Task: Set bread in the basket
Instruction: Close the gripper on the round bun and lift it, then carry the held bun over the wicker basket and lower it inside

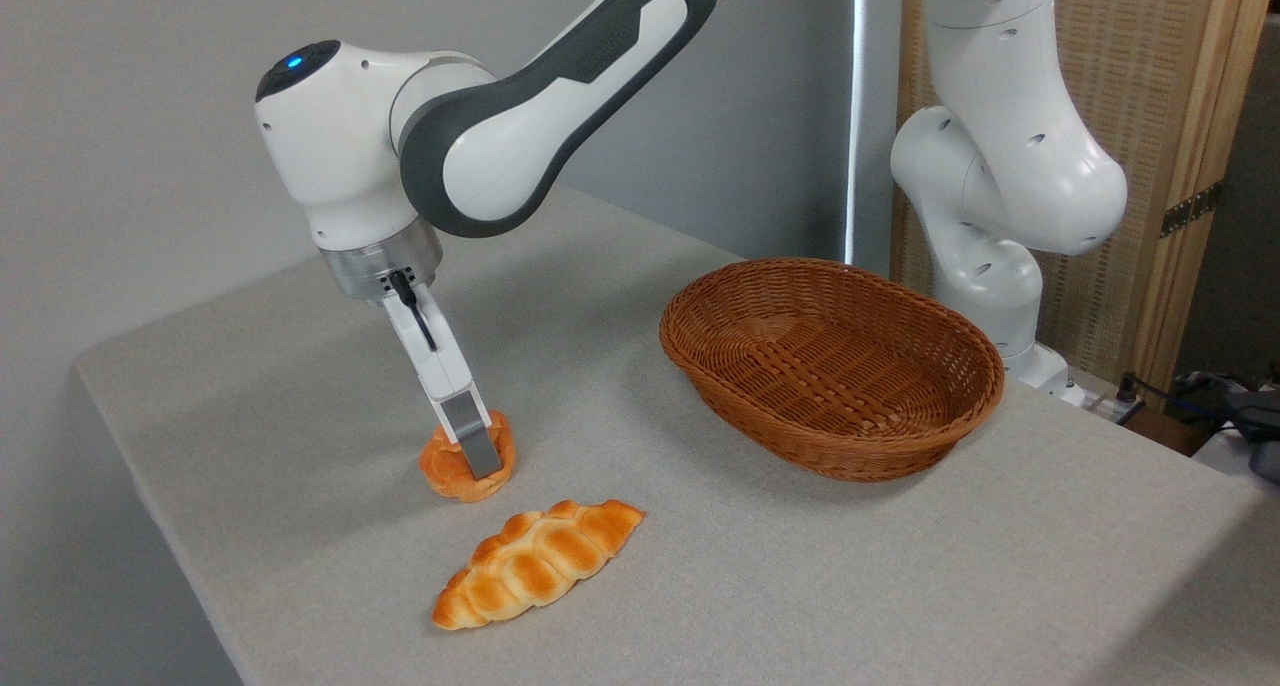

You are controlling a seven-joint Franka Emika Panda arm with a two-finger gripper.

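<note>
While arm reaches down | gripper (pixel 470 456) fingers surround bread (pixel 466 458) on table (pixel 800 566)

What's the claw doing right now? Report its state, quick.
Claw: down at the bun on the table, fingers alongside it; whether it is clamped cannot be told.

the white two-finger gripper (pixel 470 456) reaches down onto the small round orange-golden bun (pixel 466 459) on the grey table (pixel 300 386), one grey finger pad (pixel 477 446) at its near side; the other is hidden. just in front lies a braided golden loaf (pixel 538 563). well right stands an oval brown wicker basket (pixel 832 366).
</note>
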